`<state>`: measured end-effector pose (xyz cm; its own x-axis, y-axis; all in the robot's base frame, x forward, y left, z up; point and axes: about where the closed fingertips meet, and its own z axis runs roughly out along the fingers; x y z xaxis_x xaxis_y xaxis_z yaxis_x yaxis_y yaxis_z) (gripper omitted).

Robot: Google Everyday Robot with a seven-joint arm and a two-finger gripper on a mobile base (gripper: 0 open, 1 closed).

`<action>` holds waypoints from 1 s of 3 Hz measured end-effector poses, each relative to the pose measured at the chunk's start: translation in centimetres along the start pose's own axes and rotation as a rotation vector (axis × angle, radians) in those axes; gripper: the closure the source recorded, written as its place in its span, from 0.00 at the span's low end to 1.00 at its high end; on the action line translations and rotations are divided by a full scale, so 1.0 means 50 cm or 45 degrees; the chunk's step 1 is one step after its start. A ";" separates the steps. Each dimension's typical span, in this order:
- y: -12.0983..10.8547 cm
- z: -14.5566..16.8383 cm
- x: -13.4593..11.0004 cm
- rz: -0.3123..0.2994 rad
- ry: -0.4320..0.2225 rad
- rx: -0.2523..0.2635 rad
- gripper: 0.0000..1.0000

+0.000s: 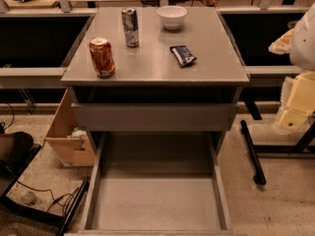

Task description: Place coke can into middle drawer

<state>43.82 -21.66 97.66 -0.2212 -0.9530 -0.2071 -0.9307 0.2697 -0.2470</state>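
Pulled open below the desk [216, 68]: middle drawer [157, 200], grey floor showing. Upright near the desk's front left corner: coke can [102, 57], well apart from that drawer. Behind it: slim silver-and-blue can [130, 27], white bowl [172, 16], dark snack packet [183, 55]. Markings unreadable. At the right edge, off the desk: claw [294, 107], fully open.

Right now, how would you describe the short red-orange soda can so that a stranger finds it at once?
On the flat grey cabinet top, above the open wide grey middle drawer, the short red-orange coke can stands upright near the front left corner. The slim silver-and-blue can behind it is taller, and the cream gripper hangs at the right edge, off the cabinet.
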 end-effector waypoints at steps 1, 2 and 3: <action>-0.001 -0.001 0.000 -0.001 -0.001 0.003 0.00; -0.073 -0.031 -0.038 -0.015 -0.153 0.154 0.00; -0.160 -0.025 -0.110 0.022 -0.401 0.254 0.00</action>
<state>52.14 -18.75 101.95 -0.1073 -0.8670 -0.4867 -0.8458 0.3369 -0.4137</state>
